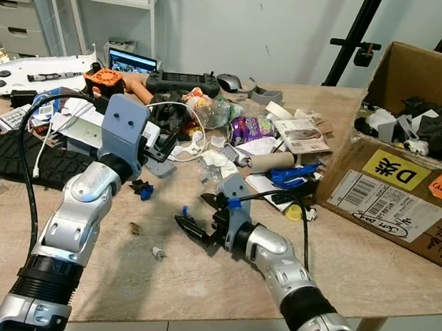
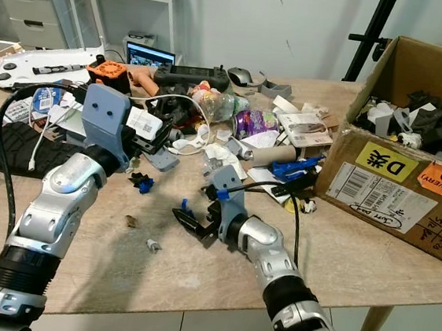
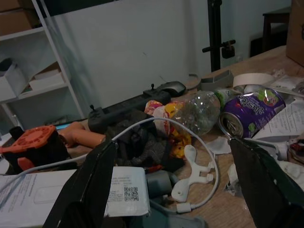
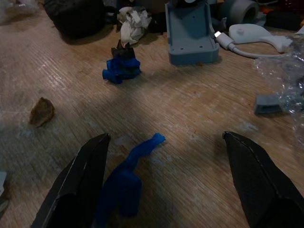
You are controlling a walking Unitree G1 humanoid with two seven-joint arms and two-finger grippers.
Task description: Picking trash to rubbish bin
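A small blue plastic strip (image 4: 128, 173) lies on the wooden table (image 1: 80, 230). My right gripper (image 1: 191, 209) hangs low over it, open, and the strip lies beside one fingertip with nothing gripped. An open cardboard box (image 1: 392, 191) holding scraps stands at the table's right end. My left gripper (image 1: 166, 145) is open over the clutter at centre left, facing a white cable (image 3: 199, 156), a clear bottle (image 3: 202, 111) and a purple can (image 3: 251, 111).
Loose bits lie near the right gripper: a blue-black piece (image 4: 122, 69), a brown crumb (image 4: 42, 111), a grey bracket (image 4: 190, 33) and crumpled paper (image 1: 213, 165). A black mat (image 1: 24, 157), a controller (image 1: 181, 82) and a cardboard tube (image 1: 267, 162) crowd the far half.
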